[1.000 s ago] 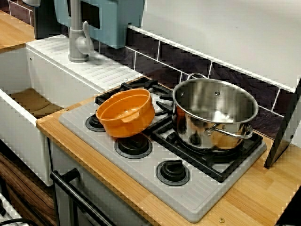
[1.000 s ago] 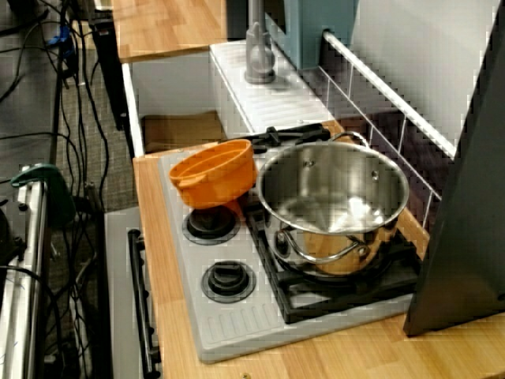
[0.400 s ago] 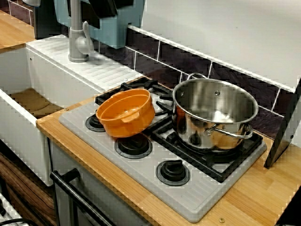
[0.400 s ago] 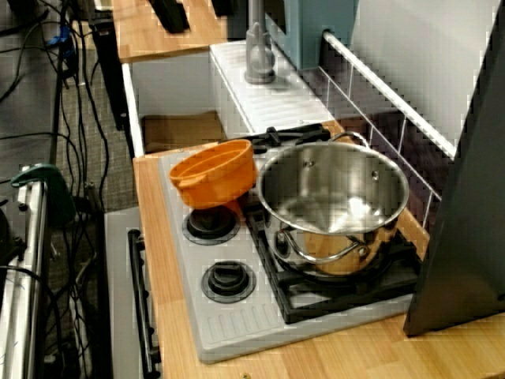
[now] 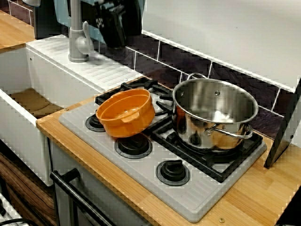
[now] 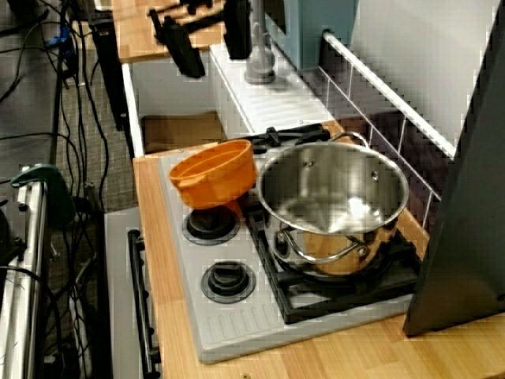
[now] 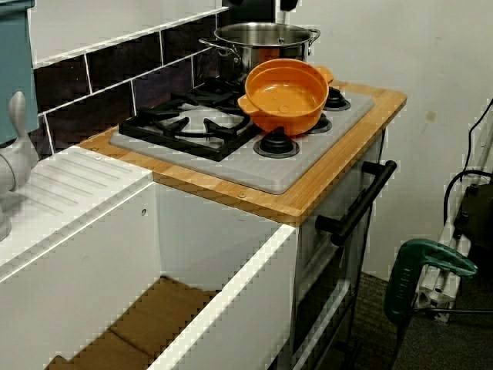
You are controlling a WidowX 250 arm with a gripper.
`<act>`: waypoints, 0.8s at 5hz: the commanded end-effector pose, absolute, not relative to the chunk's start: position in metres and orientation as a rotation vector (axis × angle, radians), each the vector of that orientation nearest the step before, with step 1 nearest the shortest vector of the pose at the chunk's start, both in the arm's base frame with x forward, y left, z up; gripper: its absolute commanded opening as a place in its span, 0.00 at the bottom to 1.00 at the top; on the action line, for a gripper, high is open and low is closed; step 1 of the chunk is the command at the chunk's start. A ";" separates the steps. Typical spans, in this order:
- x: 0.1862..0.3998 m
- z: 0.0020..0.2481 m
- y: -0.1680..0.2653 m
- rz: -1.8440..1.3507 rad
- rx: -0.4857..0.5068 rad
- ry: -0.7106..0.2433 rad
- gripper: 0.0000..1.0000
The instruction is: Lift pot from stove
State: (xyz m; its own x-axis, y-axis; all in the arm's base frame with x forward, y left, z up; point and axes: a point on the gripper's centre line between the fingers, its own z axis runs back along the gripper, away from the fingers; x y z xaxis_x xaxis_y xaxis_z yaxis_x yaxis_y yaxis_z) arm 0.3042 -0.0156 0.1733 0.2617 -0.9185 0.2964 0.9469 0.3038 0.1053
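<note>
The orange pot (image 5: 126, 113) sits tilted at the front left of the grey stove (image 5: 202, 197), leaning off the black grate over the knobs. The view from the right end shows the pot (image 6: 213, 174) the same way, and the view from the sink end shows the pot (image 7: 283, 96) on the stove (image 7: 254, 166). My black gripper (image 6: 209, 43) hangs open and empty high above the orange pot and the stove. In the front view the gripper (image 5: 115, 28) is at the top edge, next to the tap. The sink-end view shows just its fingertips at the top edge.
A large shiny steel pot (image 5: 214, 113) stands on the right grate, almost touching the orange pot. A grey tap (image 5: 77, 40) rises on the drainboard. The white sink (image 7: 223, 293) lies left of the stove. A dark panel (image 6: 465, 221) stands at the right.
My gripper has come down into view high above the stove, with its fingers spread. The orange pot and the steel pot have not moved.
</note>
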 end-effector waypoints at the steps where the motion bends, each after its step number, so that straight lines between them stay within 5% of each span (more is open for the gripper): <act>1: 0.303 0.154 -0.020 -1.272 -0.060 -0.351 1.00; 4: 0.303 0.122 -0.034 -1.261 -0.040 -0.328 1.00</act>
